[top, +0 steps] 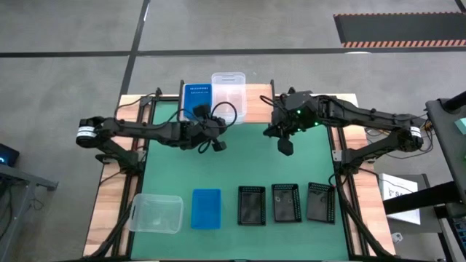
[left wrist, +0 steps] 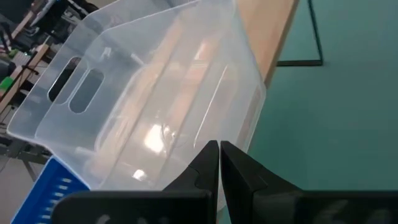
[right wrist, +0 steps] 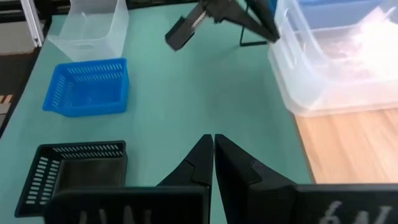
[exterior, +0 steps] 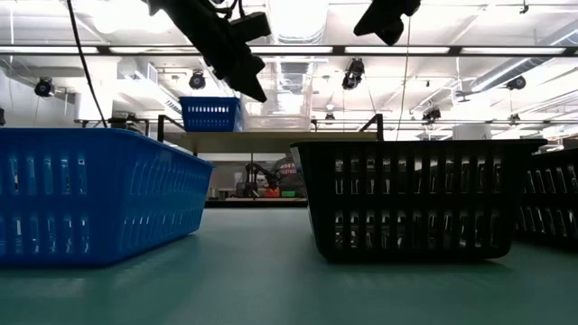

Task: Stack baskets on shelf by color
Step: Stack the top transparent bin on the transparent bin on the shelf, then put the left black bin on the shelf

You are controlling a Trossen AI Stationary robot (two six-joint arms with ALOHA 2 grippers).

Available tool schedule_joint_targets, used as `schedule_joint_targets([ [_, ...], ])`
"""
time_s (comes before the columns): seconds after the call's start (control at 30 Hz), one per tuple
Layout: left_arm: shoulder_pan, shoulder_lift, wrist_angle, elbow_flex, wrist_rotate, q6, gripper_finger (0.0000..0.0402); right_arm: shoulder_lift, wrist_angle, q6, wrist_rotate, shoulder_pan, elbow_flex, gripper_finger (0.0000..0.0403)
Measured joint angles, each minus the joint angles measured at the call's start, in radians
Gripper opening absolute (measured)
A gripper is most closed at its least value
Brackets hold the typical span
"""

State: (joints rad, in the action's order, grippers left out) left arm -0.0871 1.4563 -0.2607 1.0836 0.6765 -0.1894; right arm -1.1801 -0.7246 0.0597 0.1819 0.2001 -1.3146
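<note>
Clear plastic basket [top: 156, 213] lies on the green table [top: 240, 160], much farther from the shelf than my left gripper [top: 218, 145], long axis across. Left is nearer; right gripper [top: 285, 145] hovers. Both are clenched, empty. Wooden shelf [top: 258, 94] ahead.

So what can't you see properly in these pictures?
- Shelf: in the high view the baskets and arms cover most of its plank.
- Blue stack and clear stack on the shelf: how many baskets are nested cannot be told.
- Black basket: cut off by the right wrist view's bottom edge, partly behind the shut right gripper.
</note>
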Motion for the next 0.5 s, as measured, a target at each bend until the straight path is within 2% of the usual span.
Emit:
schedule_joint_targets([
  [0.23, -0.011, 0.000, 0.009, 0.000, -0.033, 0.001, 0.0000, 0.000, 0.001, -0.015, -0.002, -0.005, 0.015, 0.0009],
  [0.5, 0.054, -0.009, 0.043, -0.002, -0.083, 0.002, 0.0000, 0.000, 0.016, -0.016, -0.002, -0.048, 0.056, 0.0009],
])
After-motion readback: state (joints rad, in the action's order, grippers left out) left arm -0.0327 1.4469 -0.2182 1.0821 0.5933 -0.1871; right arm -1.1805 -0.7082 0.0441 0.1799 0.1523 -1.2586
